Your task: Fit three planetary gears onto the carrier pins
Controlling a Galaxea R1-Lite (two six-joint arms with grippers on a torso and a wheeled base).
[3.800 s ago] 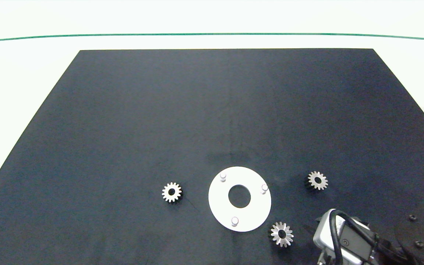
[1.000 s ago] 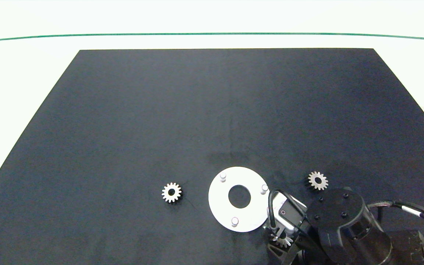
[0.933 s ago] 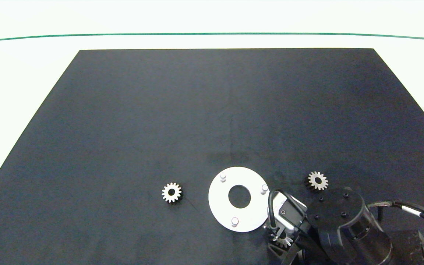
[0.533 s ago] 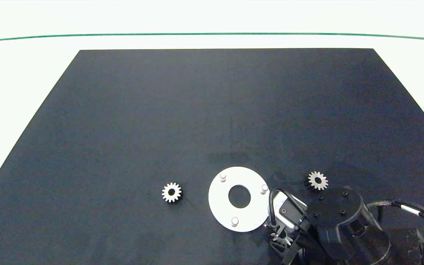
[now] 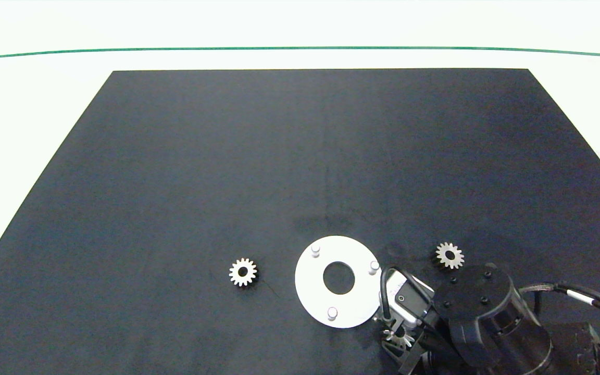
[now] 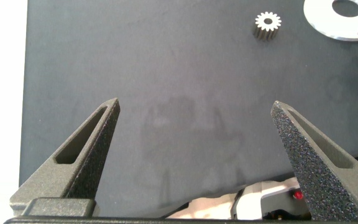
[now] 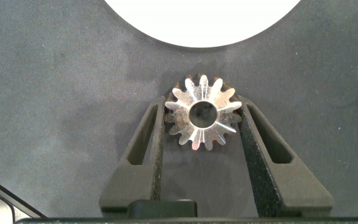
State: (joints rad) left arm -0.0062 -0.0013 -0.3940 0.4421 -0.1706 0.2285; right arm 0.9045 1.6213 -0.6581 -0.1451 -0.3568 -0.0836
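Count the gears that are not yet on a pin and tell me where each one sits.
3, all off the pins: one gear on the mat left of the white disc, one gear right of it, one gear between the right gripper fingers beside the disc's near-right edge.

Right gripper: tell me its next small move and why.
Probably lift the gear straight up. The right gripper has a finger against each side of it, so the grip looks set, yet the gear appears to sit low by the mat beside the white disc, whose three pins are all bare.

Bright, even light — sharp, faint shadows.
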